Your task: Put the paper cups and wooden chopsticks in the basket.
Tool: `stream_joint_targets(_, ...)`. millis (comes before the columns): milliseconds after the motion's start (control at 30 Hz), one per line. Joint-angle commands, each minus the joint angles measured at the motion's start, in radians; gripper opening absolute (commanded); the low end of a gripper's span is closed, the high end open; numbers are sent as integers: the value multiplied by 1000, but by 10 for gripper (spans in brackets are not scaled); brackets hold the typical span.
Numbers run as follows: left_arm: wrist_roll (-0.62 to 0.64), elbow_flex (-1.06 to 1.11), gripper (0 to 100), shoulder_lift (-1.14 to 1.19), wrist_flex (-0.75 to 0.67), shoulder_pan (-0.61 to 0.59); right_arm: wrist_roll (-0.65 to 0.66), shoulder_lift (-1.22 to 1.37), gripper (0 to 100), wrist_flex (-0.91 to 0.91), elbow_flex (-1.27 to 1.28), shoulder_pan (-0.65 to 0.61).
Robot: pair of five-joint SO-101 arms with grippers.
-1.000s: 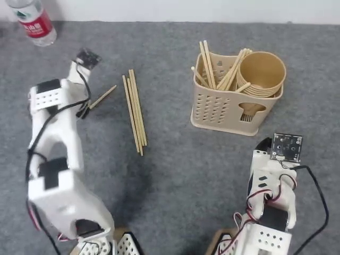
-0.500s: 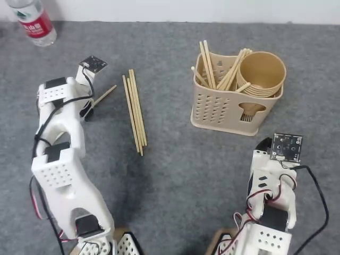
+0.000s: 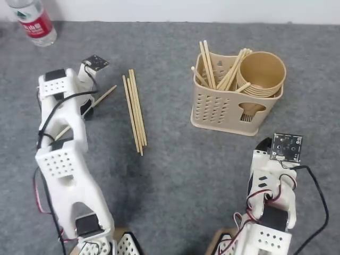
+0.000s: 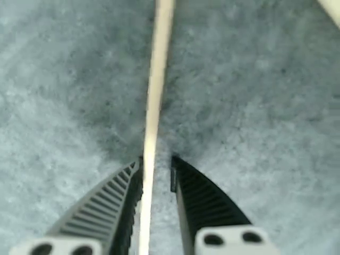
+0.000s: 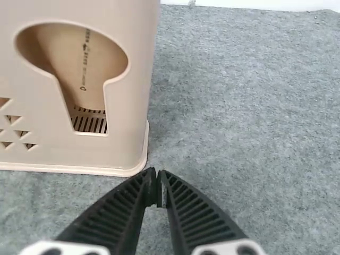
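Note:
A single wooden chopstick [image 3: 106,94] lies slanted on the grey carpet. My left gripper [image 3: 87,109] is down over it. In the left wrist view the chopstick [image 4: 159,64] runs between the fingers of the left gripper [image 4: 156,162], which are still slightly open around it with a gap of carpet on the right side. A bundle of chopsticks [image 3: 135,111] lies just to the right. The beige basket [image 3: 218,109] holds stacked paper cups [image 3: 263,71] and several chopsticks [image 3: 208,66]. My right gripper [image 5: 158,188] is shut and empty, just in front of the basket [image 5: 133,79]. A cup [image 5: 64,58] shows through its cut-out.
A plastic bottle with a red label [image 3: 34,21] stands at the far left corner. Open carpet stretches between the chopstick bundle and the basket, and in front of both arms.
The left arm has swung and settled lower over the single chopstick, its wrist camera shifting slightly right. The chopsticks, basket and right arm have stayed put.

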Motion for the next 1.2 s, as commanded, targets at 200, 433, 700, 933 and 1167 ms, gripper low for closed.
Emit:
stream_joint_targets(200,-110,-573,13,347,419,-8,20,-10,9,-15,9,-7)
stream_joint_targets(433,-97,-731,11,442,422,-18,20,-10,9,-15,9,-7)
stream_joint_targets(700,-41,-711,9,242,425,-12,20,-10,9,-15,9,-7)
stream_joint_targets(933,-95,-245,9,-118,420,8,20,-10,9,-15,9,-7)
stream_joint_targets(1167,-103,136,9,-554,417,109,20,-10,9,-15,9,-7)
